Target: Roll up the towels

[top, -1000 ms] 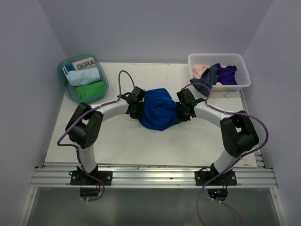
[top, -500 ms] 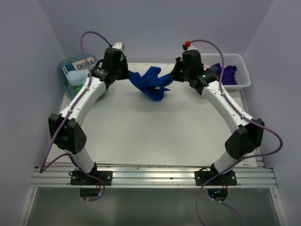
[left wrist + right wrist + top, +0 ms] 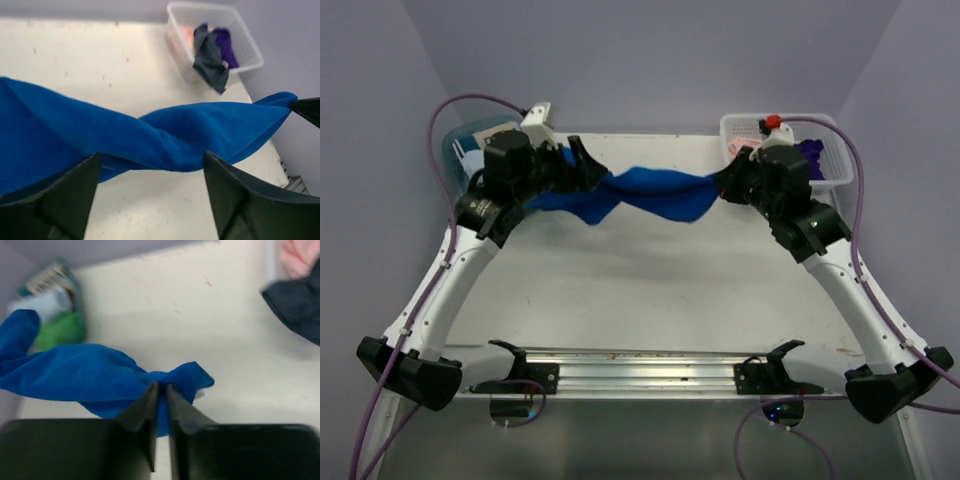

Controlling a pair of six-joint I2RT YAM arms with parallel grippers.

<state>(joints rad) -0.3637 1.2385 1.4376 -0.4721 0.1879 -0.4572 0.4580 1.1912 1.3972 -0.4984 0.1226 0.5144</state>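
Note:
The royal blue towel (image 3: 650, 195) hangs twisted in the air above the table, stretched between my two grippers. My right gripper (image 3: 725, 186) is shut on its right corner; in the right wrist view the fingers (image 3: 161, 386) pinch a bunched tip of the towel (image 3: 75, 372). My left gripper (image 3: 582, 168) stands open at the towel's left end. In the left wrist view its fingers (image 3: 151, 157) are wide apart, and the towel (image 3: 150, 135) runs across just beyond the tips, not pinched. How the left end is held up I cannot tell.
A white basket (image 3: 832, 135) at the back right holds pink, grey and purple towels (image 3: 212, 45). A teal tub (image 3: 460, 142) at the back left, mostly behind my left arm, holds rolled light blue and green towels (image 3: 60, 330).
Both arms swung outward and up, pulling the bunched blue towel out into a long twisted band. The left jaws shut, then opened wide. The right stayed shut on its corner.

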